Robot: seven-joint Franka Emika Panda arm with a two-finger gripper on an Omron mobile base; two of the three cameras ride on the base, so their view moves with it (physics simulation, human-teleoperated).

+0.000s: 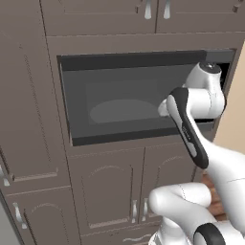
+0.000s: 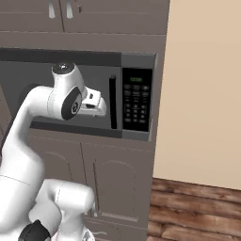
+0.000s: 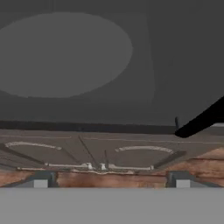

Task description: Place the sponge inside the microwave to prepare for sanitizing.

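microwave (image 1: 129, 98): door shut, pale turntable plate (image 3: 61, 54) dim behind the dark glass, ahead and left of the fingers | gripper (image 3: 111, 183): fingers (image 3: 40, 181) spread wide, holding nothing, close before the door | handle (image 2: 113, 102): black bar just right of the fingers | button panel (image 2: 137, 100): further right

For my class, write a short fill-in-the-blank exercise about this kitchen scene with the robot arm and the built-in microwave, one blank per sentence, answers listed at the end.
1. The dark glass door of the large dark grey built-in microwave is ____.
2. The pincer near the microwave's black vertical handle stands ____, holding nothing.
3. Behind the glass, the round turntable plate lies ____ the microwave.
4. The button panel with green display sits to the ____ of the handle in the right base view.

Missing words: closed; open; inside; right
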